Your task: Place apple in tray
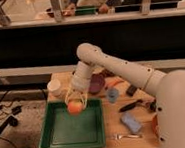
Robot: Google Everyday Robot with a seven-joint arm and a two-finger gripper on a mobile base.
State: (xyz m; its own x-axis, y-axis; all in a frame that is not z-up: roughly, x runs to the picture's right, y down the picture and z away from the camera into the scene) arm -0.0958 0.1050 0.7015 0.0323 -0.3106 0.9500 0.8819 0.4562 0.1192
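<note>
A white cup stands at the worktop's left rear. A blue cup, blue sponge and fork lie right.

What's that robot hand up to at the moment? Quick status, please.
Gripper shut on apple, over far end of green tray. Apple not yet released. Tray floor below looks bare, nothing in the way.

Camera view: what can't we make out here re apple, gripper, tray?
- Apple: how high it hangs above the tray floor; this angle doesn't settle it.
- Gripper: finger contact points, blurred around the apple over the tray's far end.
- Tray: part of the far end hidden by apple and gripper.
- Orange-red bowl: mostly hidden by the arm.
- Fork: too small for detail.
</note>
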